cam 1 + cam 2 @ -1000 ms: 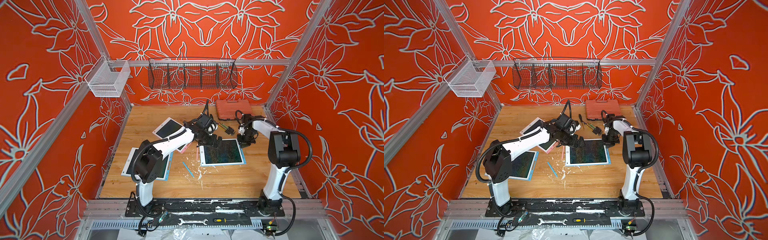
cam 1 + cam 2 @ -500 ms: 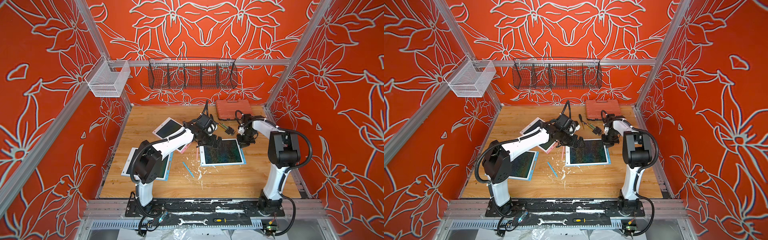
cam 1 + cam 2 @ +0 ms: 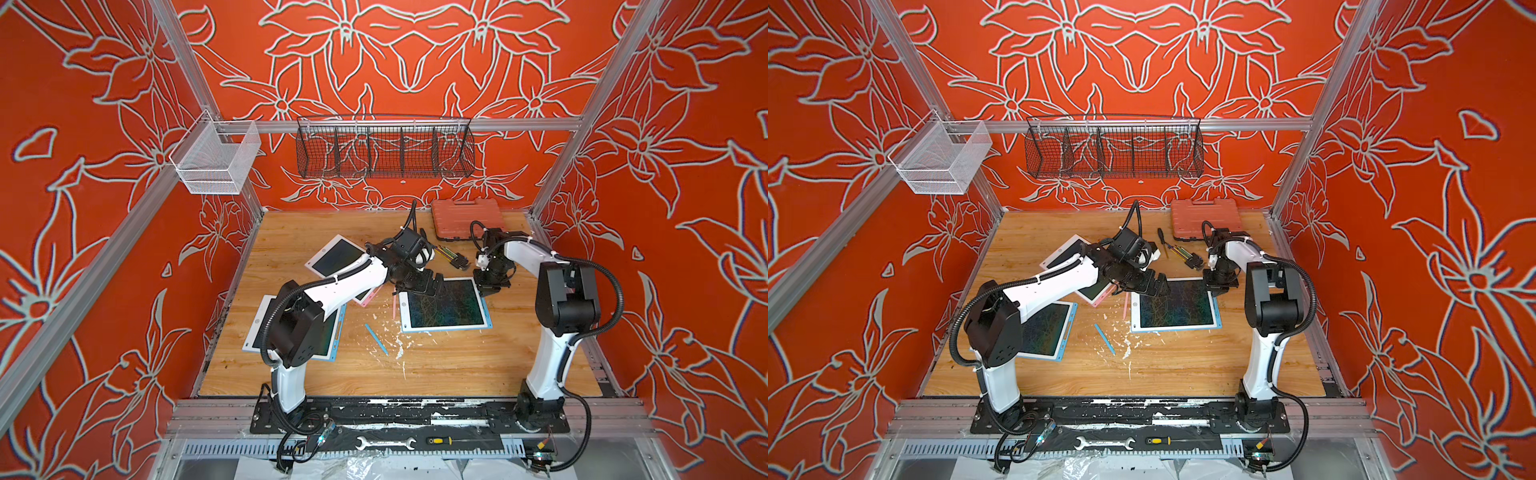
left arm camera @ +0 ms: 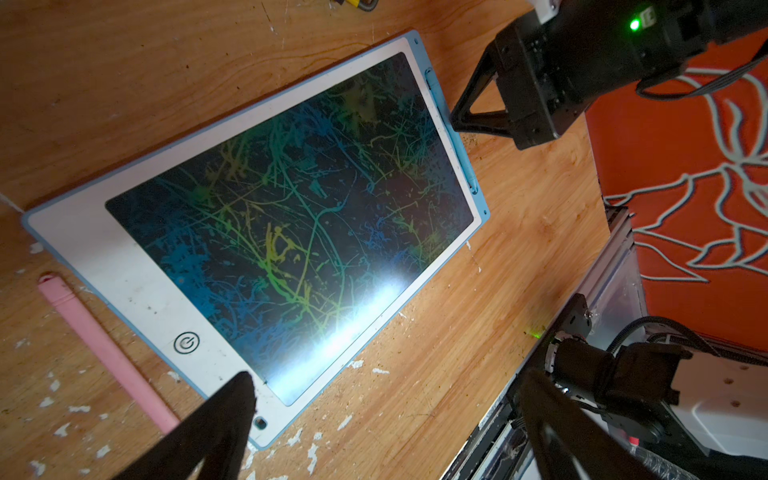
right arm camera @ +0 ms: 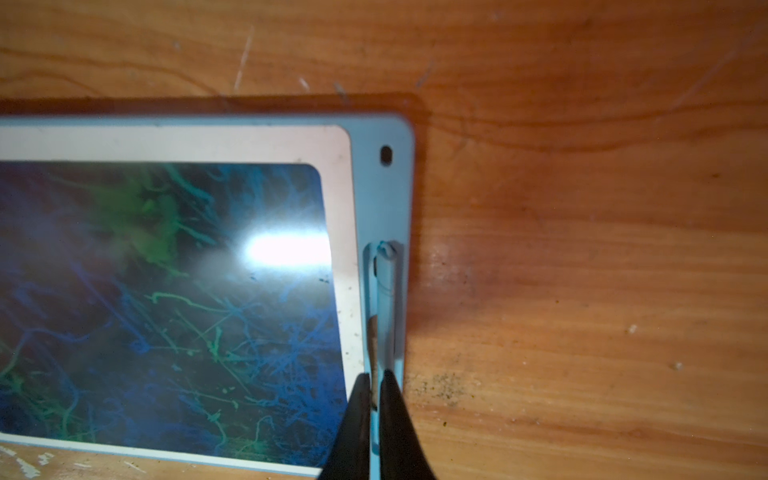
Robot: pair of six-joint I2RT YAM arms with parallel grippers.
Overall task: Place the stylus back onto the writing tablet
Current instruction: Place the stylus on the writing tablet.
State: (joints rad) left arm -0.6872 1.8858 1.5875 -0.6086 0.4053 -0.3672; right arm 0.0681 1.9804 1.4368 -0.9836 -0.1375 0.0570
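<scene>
Where its blue rim dips, pale blue stylus (image 5: 385, 286) slim in tablet (image 5: 380, 183) groove.

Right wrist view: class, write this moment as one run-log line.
stylus: lying in side slot of writing tablet | right gripper: shut, tips at stylus | left gripper: open, over tablet's opposite end

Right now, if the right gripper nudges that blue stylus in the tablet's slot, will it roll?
Probably not: the blue stylus lies inside the slot walls. Thin and rigid-looking, likely light. The right gripper, nearly shut, could lever it out.
</scene>
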